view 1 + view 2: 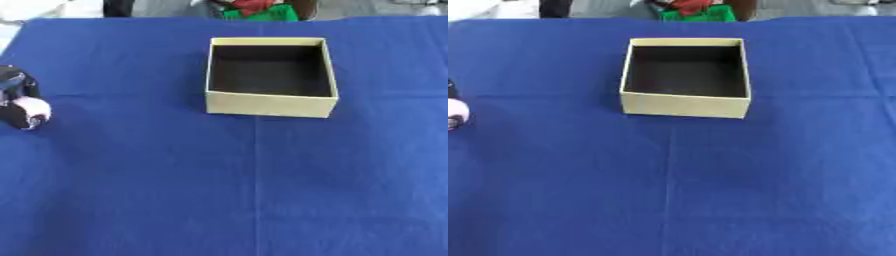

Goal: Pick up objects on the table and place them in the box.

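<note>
The left hand (17, 100), at the left edge of the blue bench (262, 190), is curled around a small pale pink object (33, 107), probably light and best held across its middle, well apart from the open box (271, 104).

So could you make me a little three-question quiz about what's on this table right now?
1. True or false: the box has a lid on it.
2. What colour is the cloth on the table?
3. Where does the robot's left hand show? A) far left edge B) inside the box C) lower right corner

Key: 1 false, it is open on top and looks empty. 2 blue. 3 A; it is curled round a pale pink thing.
</note>
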You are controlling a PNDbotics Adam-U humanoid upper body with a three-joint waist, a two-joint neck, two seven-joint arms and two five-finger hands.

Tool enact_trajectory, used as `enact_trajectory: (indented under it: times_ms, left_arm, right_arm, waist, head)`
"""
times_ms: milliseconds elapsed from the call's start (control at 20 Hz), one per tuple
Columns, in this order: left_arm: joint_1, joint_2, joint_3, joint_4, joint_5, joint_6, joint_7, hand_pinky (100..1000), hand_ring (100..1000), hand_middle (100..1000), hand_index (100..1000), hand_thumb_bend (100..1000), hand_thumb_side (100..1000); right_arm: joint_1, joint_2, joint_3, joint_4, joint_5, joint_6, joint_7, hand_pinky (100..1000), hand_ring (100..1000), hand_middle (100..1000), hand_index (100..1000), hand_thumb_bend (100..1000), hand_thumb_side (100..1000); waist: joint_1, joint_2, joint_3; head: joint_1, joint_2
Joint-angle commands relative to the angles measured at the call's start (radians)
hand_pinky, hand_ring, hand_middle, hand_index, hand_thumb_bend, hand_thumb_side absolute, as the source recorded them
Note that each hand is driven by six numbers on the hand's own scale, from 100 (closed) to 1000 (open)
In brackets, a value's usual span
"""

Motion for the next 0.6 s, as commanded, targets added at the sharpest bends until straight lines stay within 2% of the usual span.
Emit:
enact_trajectory:
  times_ms: [50, 100, 400, 600]
  left_arm:
    - [0.000, 0.042, 0.025, -0.037, 0.039, 0.001, 0.017, 339, 421, 486, 509, 286, 100]
    - [0.002, 0.046, 0.029, -0.046, 0.045, 0.002, 0.019, 330, 416, 481, 504, 346, 100]
    - [-0.019, 0.069, 0.046, -0.098, 0.044, 0.008, 0.022, 337, 428, 492, 516, 368, 100]
    - [-0.078, 0.088, 0.036, -0.145, 0.028, -0.003, 0.016, 334, 427, 489, 512, 358, 100]
  right_arm:
    - [-0.004, -0.023, -0.011, -0.015, -0.003, 0.002, -0.006, 758, 729, 783, 875, 239, 1000]
    - [-0.003, -0.024, -0.012, -0.015, -0.003, 0.002, -0.007, 758, 729, 783, 875, 241, 1000]
    - [-0.002, -0.028, -0.012, -0.015, -0.003, 0.002, -0.009, 758, 729, 783, 875, 241, 1000]
    - [-0.005, -0.033, -0.012, -0.015, -0.002, 0.001, -0.008, 759, 730, 783, 875, 240, 1000]
  waist:
    - [0.001, -0.018, 0.003]
    - [0.002, -0.018, 0.004]
    - [0.005, -0.023, 0.007]
    - [0.007, -0.028, 0.007]
  head:
    - [-0.003, -0.003]
    - [-0.005, -0.003]
    - [-0.011, -0.003]
    - [-0.015, 0.002]
